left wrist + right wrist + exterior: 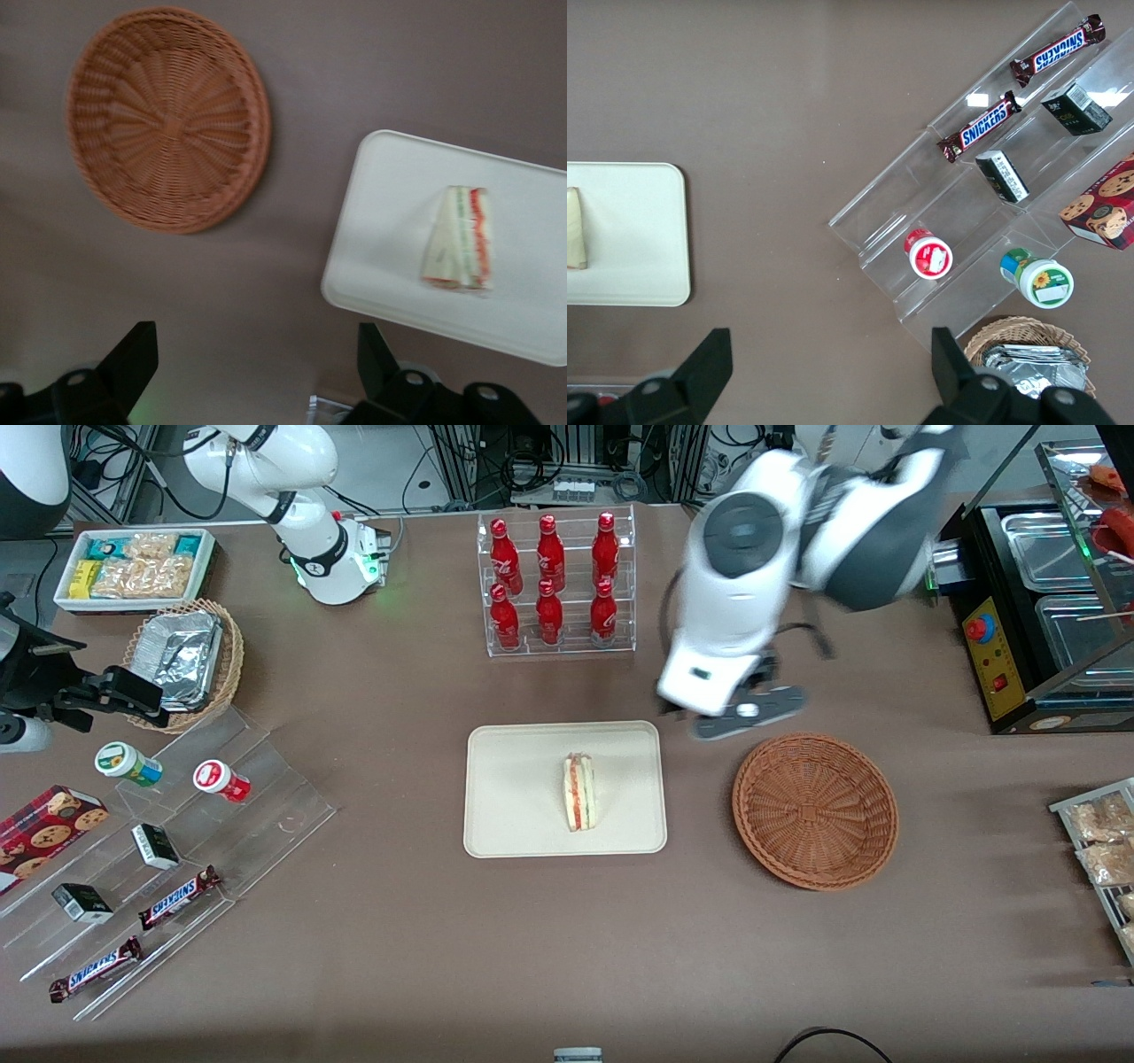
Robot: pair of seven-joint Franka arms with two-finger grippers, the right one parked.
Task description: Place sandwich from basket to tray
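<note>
One sandwich [579,792] rests edge-on on the tray [514,815], filling edge upward. Basket [815,810] sits beside the tray, nothing in it. My gripper [257,367] hangs above bare table, farther from the front camera than both, fingers [133,359] spread wide, holding nothing.

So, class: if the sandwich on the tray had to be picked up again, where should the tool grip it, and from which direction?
Come from above and close across the two flat bread faces of the sandwich, mid-length. It rests edge-on on the tray, filling stripe upward, so the faces are exposed. The tool, open, is raised between tray and basket.
</note>
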